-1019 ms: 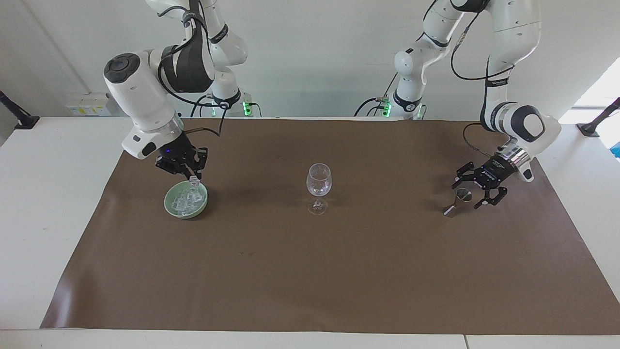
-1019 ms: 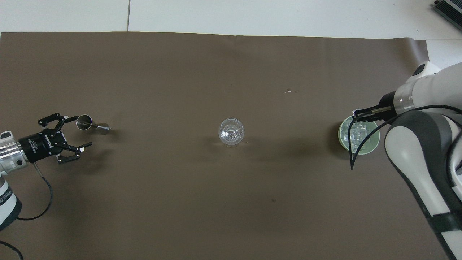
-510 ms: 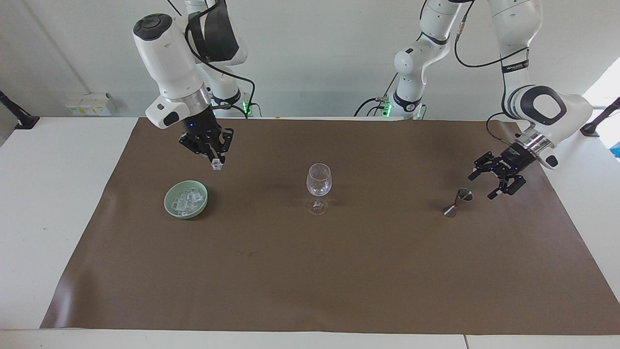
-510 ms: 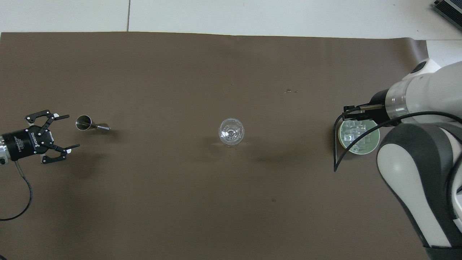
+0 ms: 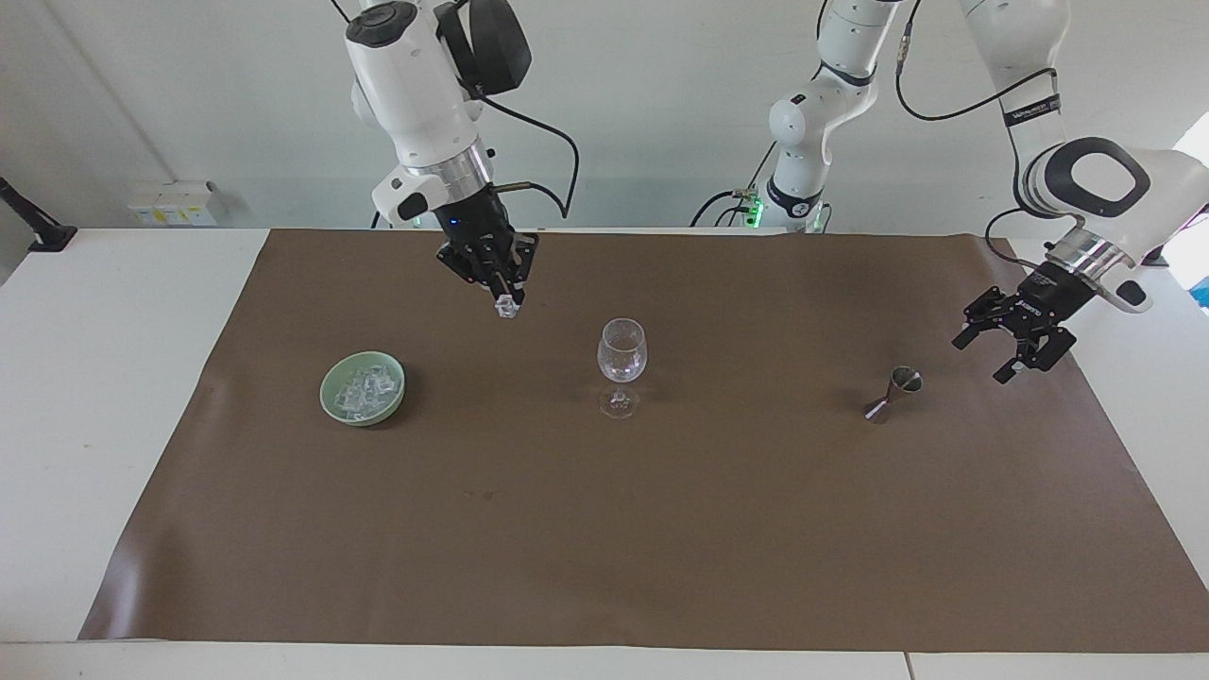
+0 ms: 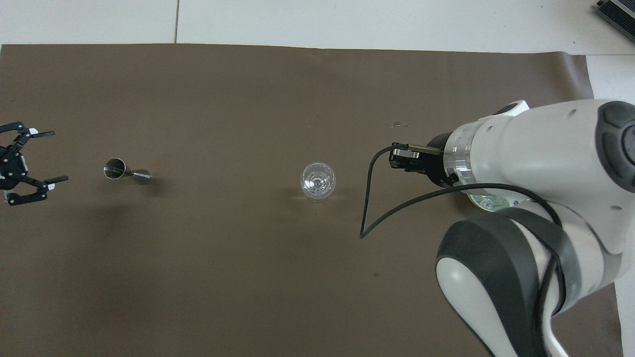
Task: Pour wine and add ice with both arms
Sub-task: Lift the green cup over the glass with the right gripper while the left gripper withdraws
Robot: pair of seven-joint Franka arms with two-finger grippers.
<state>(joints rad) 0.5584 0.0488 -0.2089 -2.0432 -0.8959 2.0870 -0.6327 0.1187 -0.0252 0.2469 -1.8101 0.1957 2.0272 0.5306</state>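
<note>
Presently one clear, glassy ice cube (image 5: pixel 509 306) is clamped between the fingers (image 5: pixel 501 286) of the right gripper (image 5: pixel 506 300), protruding just below their tips, raised over the brown mat (image 5: pixel 604 529) between the pale green bowl (image 5: pixel 363 388) and the stemmed glass (image 5: pixel 621 365). No long axis can be made out. More cubes are heaped in the bowl. The left gripper (image 5: pixel 1009 345) hangs beside the metal jigger (image 5: pixel 893 394), fingers spread apart, nothing held.

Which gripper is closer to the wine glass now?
The right. The right gripper, shut on an ice cube, hangs between bowl and wine glass; the open left gripper is past the jigger.
</note>
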